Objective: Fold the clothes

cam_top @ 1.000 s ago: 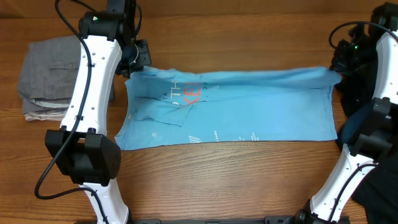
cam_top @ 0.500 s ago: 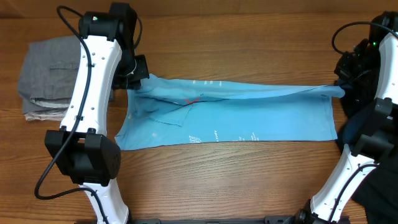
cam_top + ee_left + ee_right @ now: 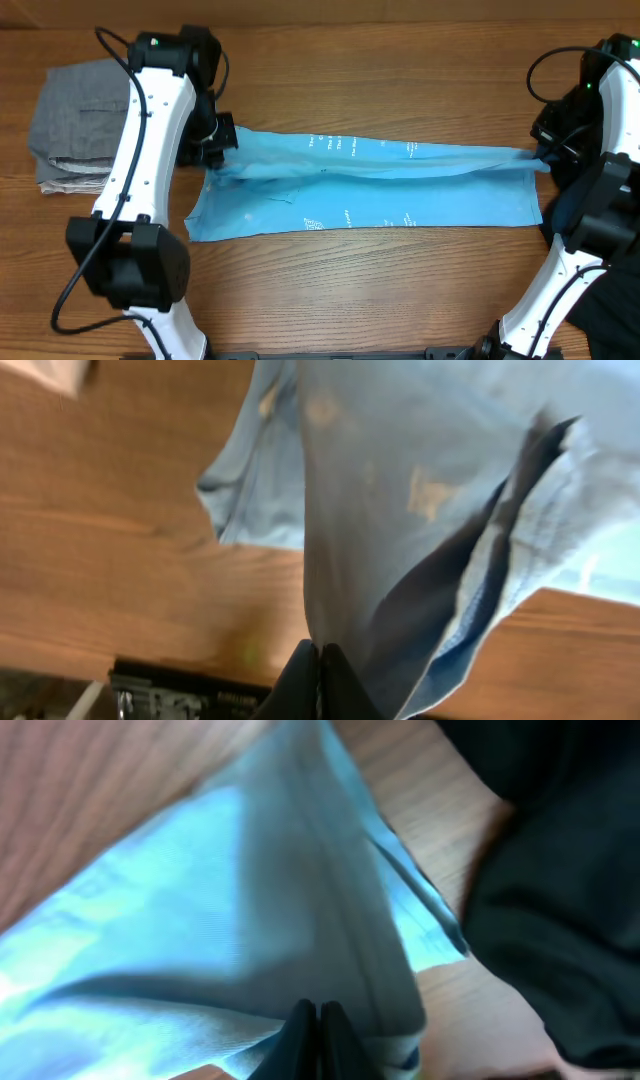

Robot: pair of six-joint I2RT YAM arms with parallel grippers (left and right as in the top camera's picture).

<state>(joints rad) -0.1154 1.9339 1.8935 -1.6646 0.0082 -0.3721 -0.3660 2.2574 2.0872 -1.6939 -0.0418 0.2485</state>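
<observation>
Overhead and wrist views. Two arms, two claws, one blue T-shirt (image 3: 400, 190), one black garment (image 3: 565, 890), and one folded stack of two pieces, grey trousers (image 3: 80, 110) on a beige garment (image 3: 65, 183).

The T-shirt lies across the middle of the bench (image 3: 400, 290), stretched from left to right. Its edge held between the claws is raised over the rest of it and its near edge lies flat. The left claw (image 3: 218, 140) is closed on the left end of the raised edge and the right claw (image 3: 540, 152) is closed on its right end. In each wrist view the fingertips meet with blue cloth pinched between them.

The shirt's lettering is mostly folded out of sight, with only small white print showing. The black garment, at the right edge of the bench, is largely covered by the right arm and cut off by the frame. Only an edge of the beige garment shows.
</observation>
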